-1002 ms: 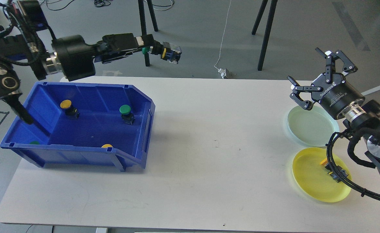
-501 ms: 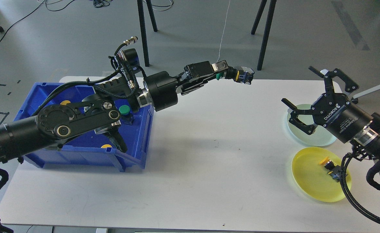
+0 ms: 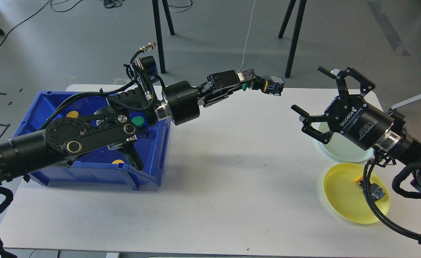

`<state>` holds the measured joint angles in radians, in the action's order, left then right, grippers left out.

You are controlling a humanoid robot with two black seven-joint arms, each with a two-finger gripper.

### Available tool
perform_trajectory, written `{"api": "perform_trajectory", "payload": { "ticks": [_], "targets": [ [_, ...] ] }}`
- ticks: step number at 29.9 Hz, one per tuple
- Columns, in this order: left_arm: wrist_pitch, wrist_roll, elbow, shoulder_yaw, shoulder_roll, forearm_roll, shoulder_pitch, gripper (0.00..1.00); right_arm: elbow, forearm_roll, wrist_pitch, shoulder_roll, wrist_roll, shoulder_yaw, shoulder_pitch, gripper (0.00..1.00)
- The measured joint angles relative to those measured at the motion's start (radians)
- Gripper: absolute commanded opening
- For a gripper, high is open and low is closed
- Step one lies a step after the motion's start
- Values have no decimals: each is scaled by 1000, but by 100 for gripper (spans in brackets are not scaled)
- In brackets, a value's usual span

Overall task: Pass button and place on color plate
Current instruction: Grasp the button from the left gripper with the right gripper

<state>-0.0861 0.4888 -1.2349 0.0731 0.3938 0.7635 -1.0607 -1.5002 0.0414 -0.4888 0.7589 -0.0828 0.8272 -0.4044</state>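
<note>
The left gripper (image 3: 264,86) is gripping a green push button (image 3: 272,87) above the white table's (image 3: 232,172) far edge, offering it toward the right gripper (image 3: 320,104), which is spreading its fingers wide, holding nothing. The handover is under way; next, the right fingers must enclose the button, bound for the pale green plate (image 3: 343,200).

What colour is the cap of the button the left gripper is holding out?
Green: a green cap on the button in the left gripper, head view.
</note>
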Motion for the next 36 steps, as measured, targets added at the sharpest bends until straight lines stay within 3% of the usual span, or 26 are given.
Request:
{"api": "perform_trajectory", "payload": {
  "ticks": [14,19,21,24,31,36],
  "targets": [
    [0,0,4,-3,-9,4,-1,8,13,-2,0,0,3,-201,-200,99],
    [0,0,5,-3,-9,4,-1,8,16,-2,0,-1,3,-206,-219,94],
    [0,0,5,-3,-9,4,-1,8,17,-2,0,-1,3,-207,-220,82],
    [0,0,5,-3,-9,4,-1,8,16,-2,0,-2,3,-209,-220,56],
    [0,0,5,-3,-10,4,-1,8,14,-71,0,-4,-1,-210,-220,24],
    [0,0,4,-3,-10,4,-1,8,16,-89,0,-33,-4,-223,-226,7]
  ]
}}
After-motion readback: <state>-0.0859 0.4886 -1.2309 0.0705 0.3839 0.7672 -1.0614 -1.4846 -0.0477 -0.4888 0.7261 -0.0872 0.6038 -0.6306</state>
